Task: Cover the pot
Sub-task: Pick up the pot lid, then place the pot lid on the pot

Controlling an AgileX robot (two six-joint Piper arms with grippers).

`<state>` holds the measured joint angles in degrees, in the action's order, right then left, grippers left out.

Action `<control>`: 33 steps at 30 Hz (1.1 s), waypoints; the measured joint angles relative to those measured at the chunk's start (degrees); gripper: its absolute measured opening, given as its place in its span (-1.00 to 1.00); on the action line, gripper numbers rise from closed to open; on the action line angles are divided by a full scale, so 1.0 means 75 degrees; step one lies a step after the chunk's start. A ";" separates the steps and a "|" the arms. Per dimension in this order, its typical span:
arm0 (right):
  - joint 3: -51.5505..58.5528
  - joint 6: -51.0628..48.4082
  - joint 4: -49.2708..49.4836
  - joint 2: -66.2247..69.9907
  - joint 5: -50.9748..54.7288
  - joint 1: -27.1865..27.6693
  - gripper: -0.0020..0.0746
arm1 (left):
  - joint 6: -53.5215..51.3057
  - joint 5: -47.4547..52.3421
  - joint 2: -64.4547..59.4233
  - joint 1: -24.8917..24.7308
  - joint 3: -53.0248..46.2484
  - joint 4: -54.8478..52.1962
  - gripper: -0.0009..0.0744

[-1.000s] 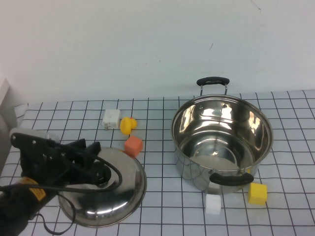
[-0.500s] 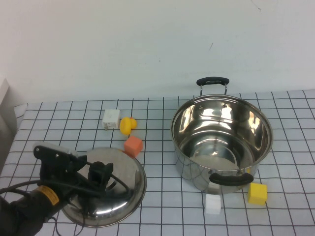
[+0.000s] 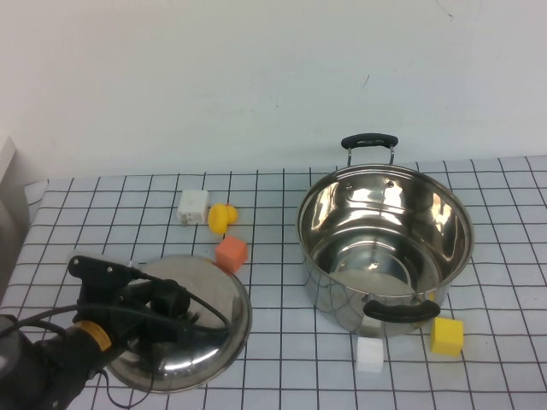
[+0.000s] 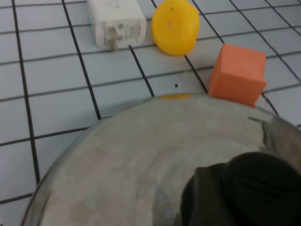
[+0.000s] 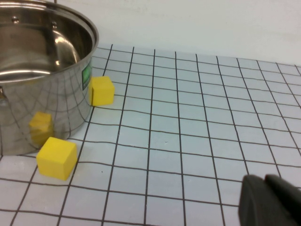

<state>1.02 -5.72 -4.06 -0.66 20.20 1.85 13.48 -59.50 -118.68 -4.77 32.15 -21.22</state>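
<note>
- My left gripper [image 3: 167, 301] has sunk lower over the last second and now sits on the lid's knob [image 4: 244, 188]; whether it is clamped there I cannot tell.
- That suggests the grasp on the lid [image 3: 184, 329] is nearly set, with lifting next.
- The pot [image 3: 385, 248] stands open on the tabletop [image 3: 282, 342], well apart at about 2 o'clock from this gripper.
- My right gripper [image 5: 270, 202] hangs past the pot's 4 o'clock side; it is shut and empty.

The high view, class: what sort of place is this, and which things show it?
Probably a robot test bench, not a kitchen: a gridded tabletop against a bare wall, a pot among toy-like blocks such as the orange cube, the left gripper at the lid. The right gripper hangs well above the table.
</note>
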 joint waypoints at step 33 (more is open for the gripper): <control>0.0000 0.0000 0.0000 0.0000 0.0000 0.0000 -0.92 | 0.4094 0.3512 0.4644 -0.1835 0.1879 -0.2847 -0.08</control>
<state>1.02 -5.72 -4.06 -0.66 20.20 1.85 44.18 -33.15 -83.86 -18.53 46.25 -42.57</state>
